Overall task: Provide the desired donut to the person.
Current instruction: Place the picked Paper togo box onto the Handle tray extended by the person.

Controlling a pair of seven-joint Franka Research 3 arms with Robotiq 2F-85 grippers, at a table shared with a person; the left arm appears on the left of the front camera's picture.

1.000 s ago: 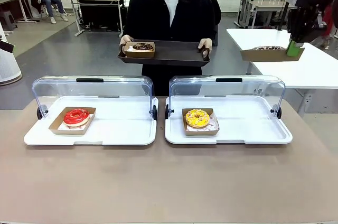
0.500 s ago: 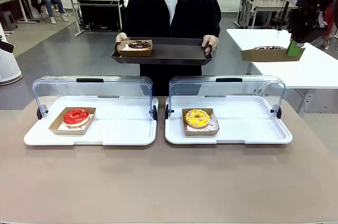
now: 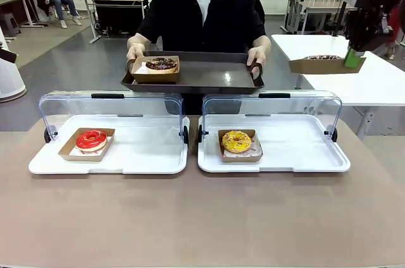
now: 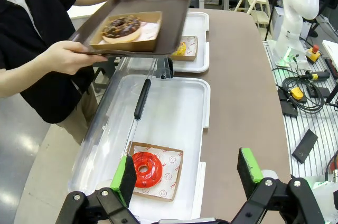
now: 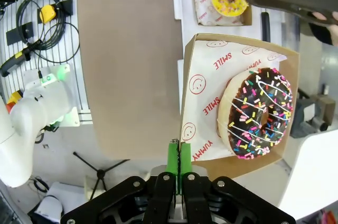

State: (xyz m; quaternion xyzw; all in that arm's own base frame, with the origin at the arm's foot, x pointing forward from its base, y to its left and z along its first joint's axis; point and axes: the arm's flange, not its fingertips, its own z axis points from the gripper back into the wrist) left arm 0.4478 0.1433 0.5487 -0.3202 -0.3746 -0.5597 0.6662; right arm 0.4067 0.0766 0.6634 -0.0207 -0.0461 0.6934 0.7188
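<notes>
Chocolate donut (image 5: 261,112), coloured sprinkles, flat in an open cardboard box (image 5: 237,165), mid-right of frame; person (image 3: 201,15) stands top centre, arms forward.

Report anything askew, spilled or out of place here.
Nothing is spilled or damaged. One oddity: the right gripper pinches a cardboard box by a single wall, holding it in the air at the right, and its sprinkled chocolate donut sits off-centre, away from the grip.

Brown table (image 3: 202,217) with left tray (image 3: 149,148) and right tray (image 3: 297,148) side by side
</notes>
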